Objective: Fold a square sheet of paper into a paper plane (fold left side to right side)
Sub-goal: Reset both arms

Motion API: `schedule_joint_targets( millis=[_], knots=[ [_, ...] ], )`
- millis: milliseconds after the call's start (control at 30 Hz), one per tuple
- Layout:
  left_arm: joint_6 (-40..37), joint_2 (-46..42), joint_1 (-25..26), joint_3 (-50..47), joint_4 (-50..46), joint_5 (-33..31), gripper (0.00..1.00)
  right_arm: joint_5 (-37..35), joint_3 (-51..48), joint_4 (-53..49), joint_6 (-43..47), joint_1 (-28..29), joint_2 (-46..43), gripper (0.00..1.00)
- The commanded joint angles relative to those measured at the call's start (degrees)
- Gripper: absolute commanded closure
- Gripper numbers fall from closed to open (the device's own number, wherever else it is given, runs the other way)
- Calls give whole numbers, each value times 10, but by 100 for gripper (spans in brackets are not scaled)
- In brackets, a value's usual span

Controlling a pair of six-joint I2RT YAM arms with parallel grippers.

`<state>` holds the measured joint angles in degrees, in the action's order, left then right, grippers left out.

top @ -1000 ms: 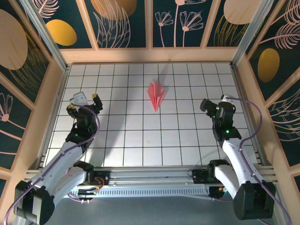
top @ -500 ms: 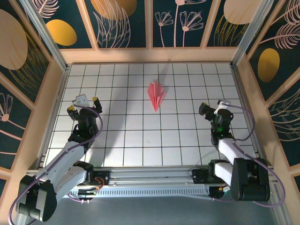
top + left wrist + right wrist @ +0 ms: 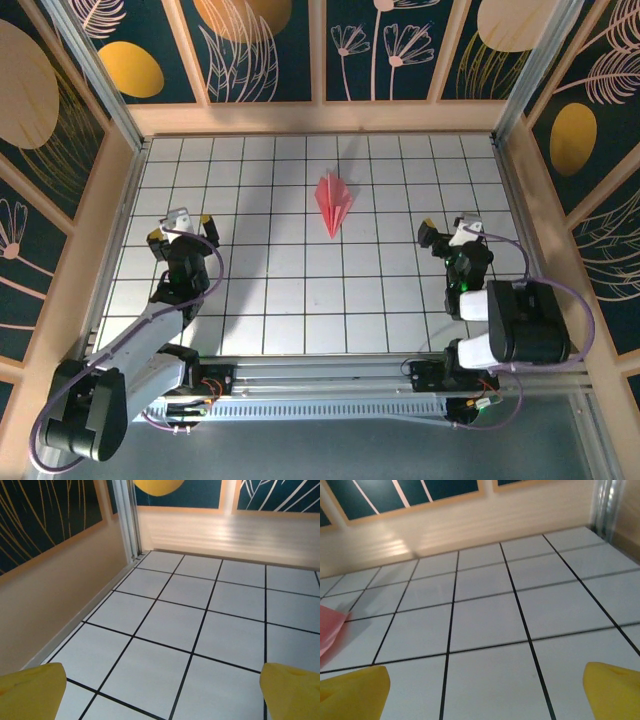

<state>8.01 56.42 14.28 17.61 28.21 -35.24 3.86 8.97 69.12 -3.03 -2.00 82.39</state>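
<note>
Our left gripper (image 3: 180, 228) and right gripper (image 3: 446, 237) both gape empty. The paper plane (image 3: 333, 205) lies centre-table toward twelve o'clock, nose pointing six, at ten o'clock from our nearer right gripper.

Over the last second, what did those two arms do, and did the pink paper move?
Both arms drew back toward their bases; the left end effector and right end effector slid a little nearer, the right arm folding up tightly. Neither took hold of anything; both stayed open. The salmon-pink folded paper plane stayed put.
</note>
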Motion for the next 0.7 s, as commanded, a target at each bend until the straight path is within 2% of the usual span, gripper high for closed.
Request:
schedule_joint_targets(
  millis=[0,67,133,167,400,533,667],
  knots=[
    [-3,23,-25,-24,85,41,1,30,-12,187,23,-12,85,1],
    [-9,40,-32,-37,119,49,1,23,-5,132,17,-17,65,1],
    [-17,54,-35,-48,152,56,1,9,8,136,0,-23,81,1],
    [-21,62,-36,-54,173,63,1,2,25,85,-4,-26,70,1],
    [-39,169,-42,-84,379,121,1,-21,22,99,6,-13,75,1],
    [-85,205,-49,-73,413,154,1,-23,24,97,10,-10,74,1],
    [-56,262,-90,-113,549,175,1,-39,24,99,18,2,74,1]
  ],
)
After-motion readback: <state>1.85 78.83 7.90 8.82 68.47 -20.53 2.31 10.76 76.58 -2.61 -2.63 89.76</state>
